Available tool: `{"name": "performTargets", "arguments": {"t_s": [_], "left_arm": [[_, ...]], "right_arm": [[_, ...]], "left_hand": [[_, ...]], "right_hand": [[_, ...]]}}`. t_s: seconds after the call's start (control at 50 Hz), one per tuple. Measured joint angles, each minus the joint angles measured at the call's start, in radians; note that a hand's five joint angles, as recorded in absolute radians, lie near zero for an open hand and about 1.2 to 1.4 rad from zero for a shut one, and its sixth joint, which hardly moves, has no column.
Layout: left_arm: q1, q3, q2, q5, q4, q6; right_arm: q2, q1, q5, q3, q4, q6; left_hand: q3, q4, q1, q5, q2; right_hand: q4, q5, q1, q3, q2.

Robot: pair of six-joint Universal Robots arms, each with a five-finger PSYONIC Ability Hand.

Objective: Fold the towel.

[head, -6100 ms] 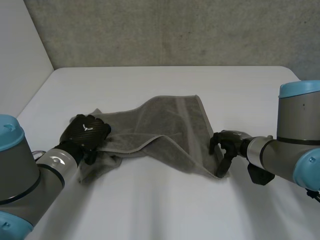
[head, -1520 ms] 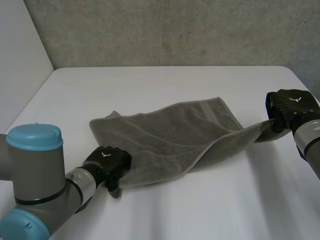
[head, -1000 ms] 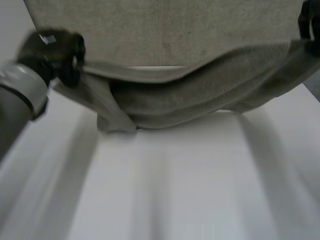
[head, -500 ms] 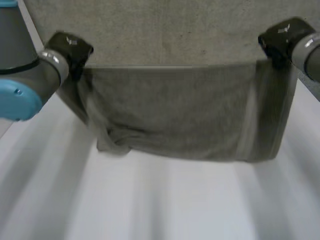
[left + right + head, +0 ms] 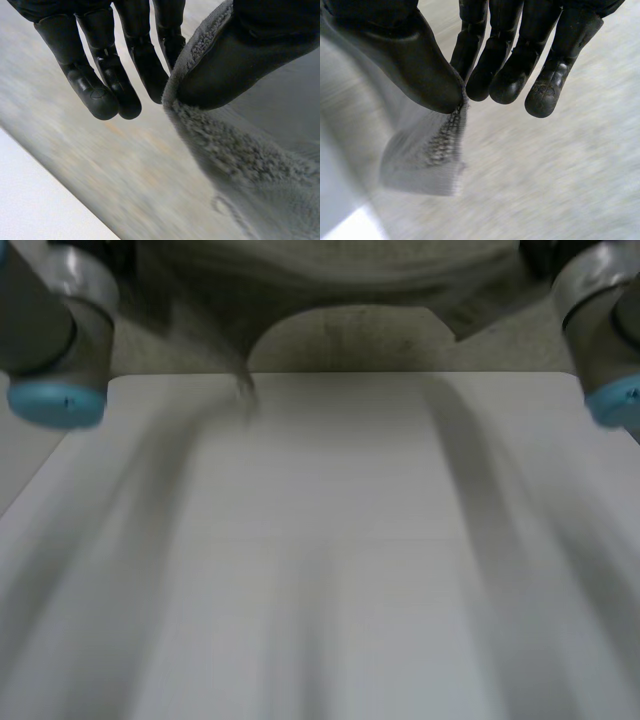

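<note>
The grey towel [image 5: 350,265] hangs in the air, stretched between my two raised arms, well above the white table [image 5: 330,570]. One loose corner [image 5: 243,390] dangles lower on the left side. In the left wrist view my left hand [image 5: 100,60] pinches an edge of the towel [image 5: 240,165] between thumb [image 5: 240,60] and fingers. The right wrist view shows my right hand [image 5: 520,50] pinching a corner of the towel [image 5: 430,150] between thumb [image 5: 415,65] and fingers. The left arm [image 5: 55,340] and right arm [image 5: 600,320] reach upward.
A grey concrete wall [image 5: 340,340] stands behind the table's far edge. A pale side wall [image 5: 30,460] runs along the table's left.
Both arms have lifted the towel further. Half a second ago it hung across the middle of the head view; now it sits at the top, off the table.
</note>
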Motion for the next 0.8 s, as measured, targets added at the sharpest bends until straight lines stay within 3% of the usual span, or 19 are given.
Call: {"name": "performTargets", "arguments": {"t_s": [0.14, 0.3, 0.42, 0.64, 0.8], "left_arm": [[0.034, -0.328, 0.004, 0.089, 0.03, 0.006], [0.045, -0.515, 0.017, 0.121, 0.09, 0.034], [0.061, -0.561, 0.104, 0.12, 0.093, 0.063], [0.067, -0.554, 0.398, 0.114, 0.083, 0.04], [0.068, -0.488, 0.407, 0.114, 0.013, 0.015]], "right_arm": [[0.056, -0.004, -0.005, 0.173, 0.071, -0.03], [0.086, -0.008, 0.003, 0.307, 0.06, -0.032], [0.007, -0.012, 0.015, 0.331, 0.067, -0.023], [-0.298, -0.016, 0.017, 0.293, 0.175, 0.01], [-0.286, -0.024, 0.016, 0.193, 0.352, 0.002]], "left_hand": [[0.001, 0.0, 0.0, 0.0, 0.0], [0.001, 0.0, 0.0, 0.0, 0.0], [0.001, 0.0, 0.0, 0.0, 0.0], [0.002, 0.0, 0.0, 0.0, 0.0], [0.002, 0.0, 0.0, 0.0, 0.0]], "right_hand": [[0.0, 0.0, 0.0, 0.0, 0.0], [0.0, 0.0, 0.0, 0.0, 0.0], [0.0, 0.0, 0.0, 0.0, 0.0], [0.0, 0.0, 0.0, 0.0, 0.0], [0.0, 0.0, 0.0, 0.0, 0.0]]}}
